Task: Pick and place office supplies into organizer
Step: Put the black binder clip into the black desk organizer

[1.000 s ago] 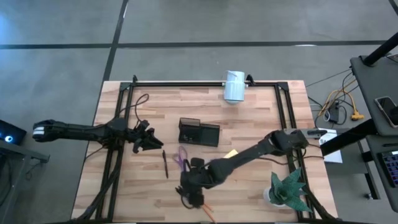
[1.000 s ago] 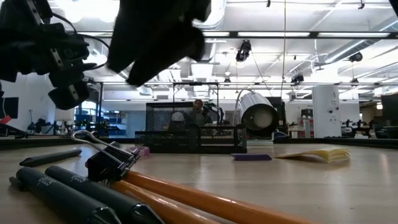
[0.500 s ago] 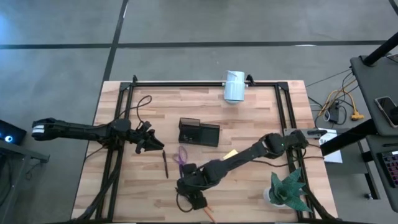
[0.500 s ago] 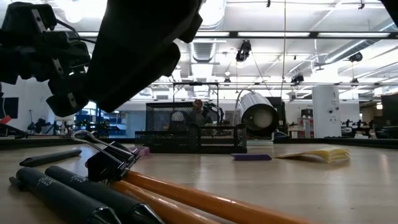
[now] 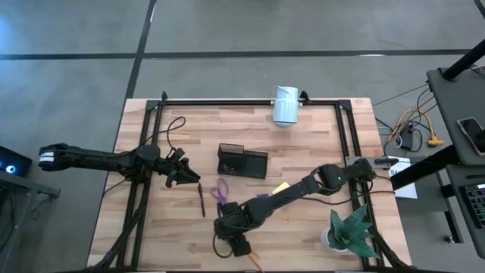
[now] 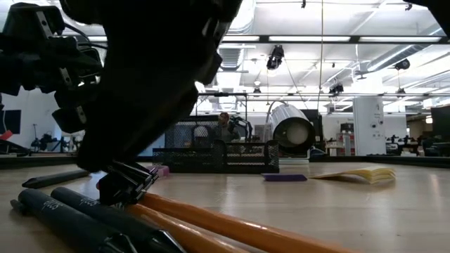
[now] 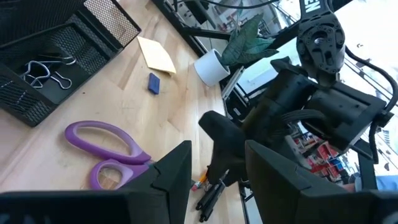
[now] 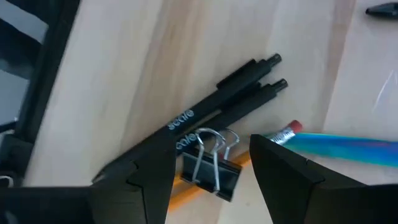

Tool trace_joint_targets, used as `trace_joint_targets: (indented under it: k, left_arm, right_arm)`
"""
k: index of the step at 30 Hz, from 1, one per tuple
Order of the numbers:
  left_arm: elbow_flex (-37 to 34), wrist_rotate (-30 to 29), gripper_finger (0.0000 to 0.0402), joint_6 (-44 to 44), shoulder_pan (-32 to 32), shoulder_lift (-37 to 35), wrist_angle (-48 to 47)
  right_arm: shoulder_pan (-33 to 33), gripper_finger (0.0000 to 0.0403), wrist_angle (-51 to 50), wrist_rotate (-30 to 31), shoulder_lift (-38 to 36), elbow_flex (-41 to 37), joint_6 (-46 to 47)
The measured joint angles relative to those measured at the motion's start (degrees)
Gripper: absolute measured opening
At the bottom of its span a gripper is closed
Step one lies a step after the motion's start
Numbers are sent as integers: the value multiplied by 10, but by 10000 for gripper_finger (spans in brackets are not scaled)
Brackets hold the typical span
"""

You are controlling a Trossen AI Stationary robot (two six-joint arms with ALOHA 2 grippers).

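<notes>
A black binder clip (image 8: 211,169) lies on two black pens (image 8: 227,93) and an orange pencil (image 8: 287,129) near the table's front edge. My right gripper (image 8: 212,146) (image 5: 233,241) slants down over them, open, one finger on either side of the clip and apart from it. The black mesh organizer (image 5: 242,161) stands mid-table with wire clips inside (image 7: 43,67). Purple scissors (image 5: 221,189), a black pen (image 5: 202,201) and a yellow sticky pad (image 5: 282,186) lie in front of it. My left gripper (image 5: 189,177) (image 7: 219,152) waits open at the left, holding nothing.
A blue pencil (image 8: 348,149) lies beside the orange one. A small purple bit (image 7: 153,83) sits near the yellow pad. A green plant in a white pot (image 5: 347,231) stands at the front right and a white cylinder (image 5: 286,105) at the far edge. Black frame rails (image 5: 144,197) run along both sides.
My right gripper has come down toward the binder clip and pens at the front edge, shifting slightly toward the table's left and rolling about its own axis. In the low view it now hangs just above the clip. The supplies have stayed where they were.
</notes>
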Motion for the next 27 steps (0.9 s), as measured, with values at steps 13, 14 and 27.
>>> trace_joint_targets:
  k: [13, 14, 27]
  left_arm:
    - [0, 0, 132, 0, 0, 0, -1]
    - [0, 0, 132, 0, 0, 0, -1]
    - [0, 0, 132, 0, 0, 1, -2]
  right_arm:
    - [-2, 120, 3, -22, 0, -5, 24]
    - [-2, 113, 3, -23, 0, -5, 24]
    - [-4, 59, 5, -24, 1, -16, 38]
